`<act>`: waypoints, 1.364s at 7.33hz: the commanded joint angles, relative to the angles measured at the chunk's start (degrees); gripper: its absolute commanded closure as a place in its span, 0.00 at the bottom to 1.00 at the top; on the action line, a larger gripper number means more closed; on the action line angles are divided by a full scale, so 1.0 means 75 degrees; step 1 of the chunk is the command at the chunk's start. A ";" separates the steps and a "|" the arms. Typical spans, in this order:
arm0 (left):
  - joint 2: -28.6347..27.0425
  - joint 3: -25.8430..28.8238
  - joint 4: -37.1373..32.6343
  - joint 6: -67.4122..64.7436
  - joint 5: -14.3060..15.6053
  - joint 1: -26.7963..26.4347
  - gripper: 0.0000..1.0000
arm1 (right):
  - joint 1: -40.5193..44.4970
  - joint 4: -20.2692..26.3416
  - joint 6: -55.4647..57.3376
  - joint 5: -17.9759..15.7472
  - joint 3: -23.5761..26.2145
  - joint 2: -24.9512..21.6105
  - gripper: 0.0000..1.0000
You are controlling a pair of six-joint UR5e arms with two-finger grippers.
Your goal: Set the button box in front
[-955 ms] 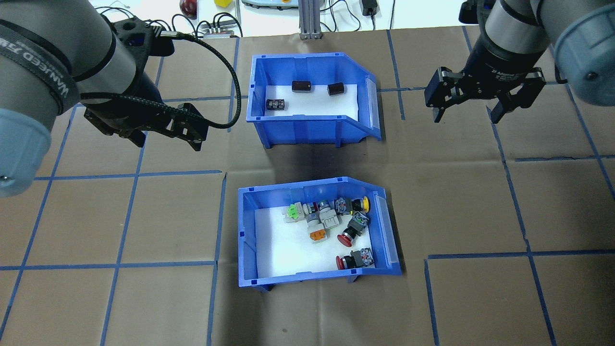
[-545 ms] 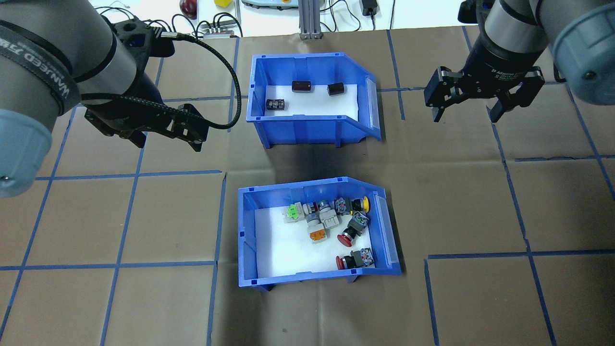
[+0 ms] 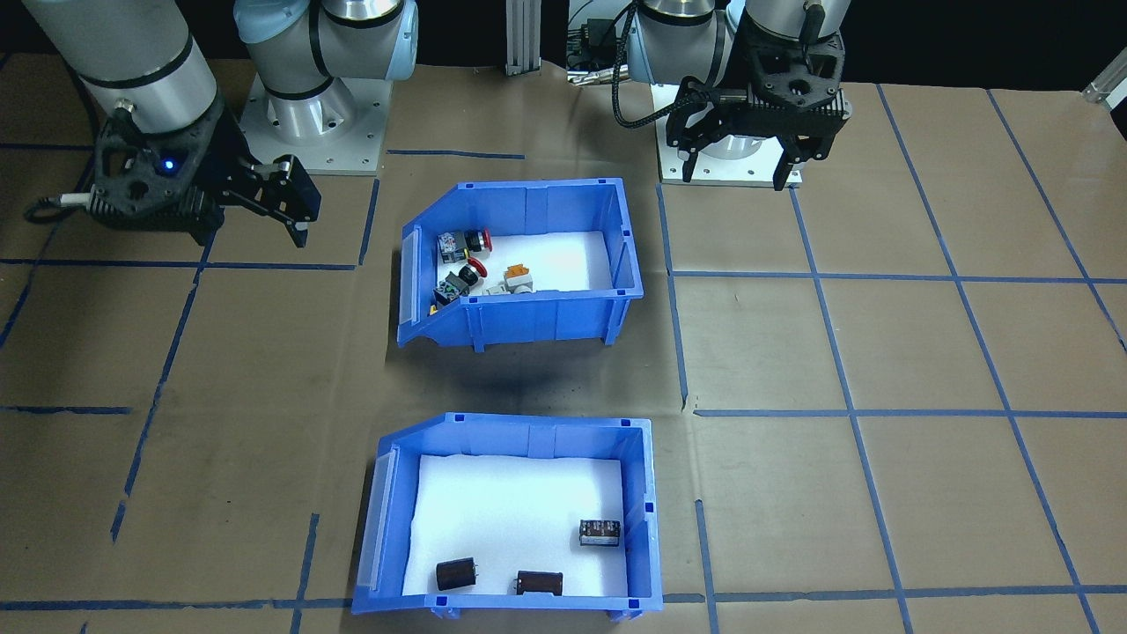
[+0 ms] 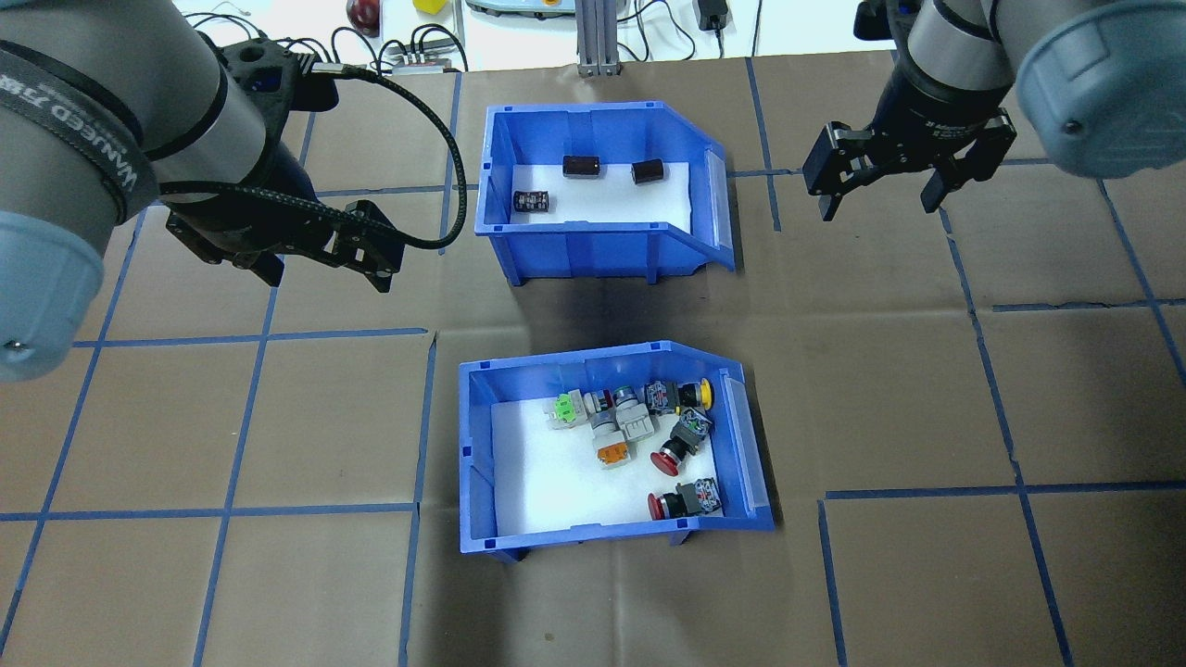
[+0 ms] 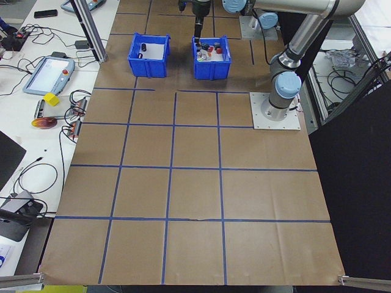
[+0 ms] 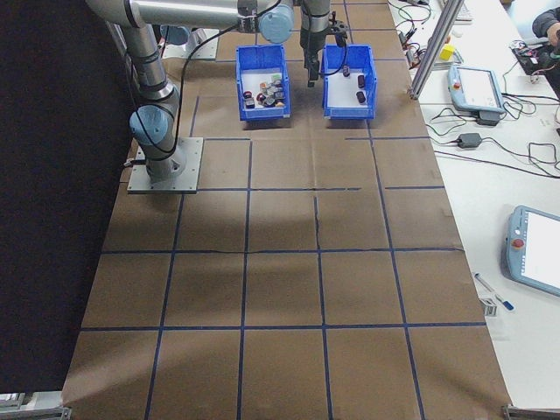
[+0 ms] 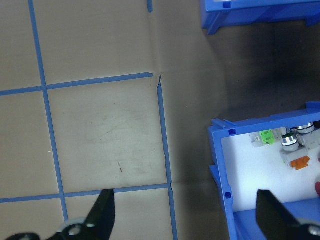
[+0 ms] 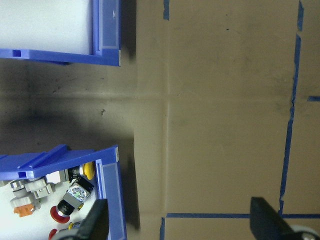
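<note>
Hovering above the brown paper-covered table [image 4: 834, 371], both grippers hang with their jaws spread apart and nothing between them. The left gripper [image 4: 320, 264] is up beside the second blue bin [image 4: 593, 250], off that bin's closed end, and apart from it. The right gripper [image 4: 876, 190] hangs off the same bin's sloped open end, likewise clear of it. The button box [image 4: 482, 500] sits on the table below and between the two pairs of jaws, nearer the robot's base than the other bin and well apart from either gripper. Its white foam floor carries a cluster of red, yellow, green and orange push-button switches [image 4: 649, 431] gathered toward its open end. Three dark cylinders [image 4: 582, 166] lie in the second bin.
</note>
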 commanded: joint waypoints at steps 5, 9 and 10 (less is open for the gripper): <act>0.1164 -0.1835 0.0060 -0.6804 -0.0709 -0.0363 0.01 | 0.1509 -0.0074 -0.4098 -0.0053 -0.2396 0.2599 0.00; 0.1239 -0.3112 0.0430 -1.2474 -0.0842 -0.1692 0.01 | 0.2426 -0.0144 -0.6313 0.0052 -0.4086 0.4055 0.00; 0.1215 -0.3628 0.1503 -1.3269 -0.0830 -0.2325 0.01 | 0.2543 -0.0132 -0.6631 0.0076 -0.4310 0.4278 0.00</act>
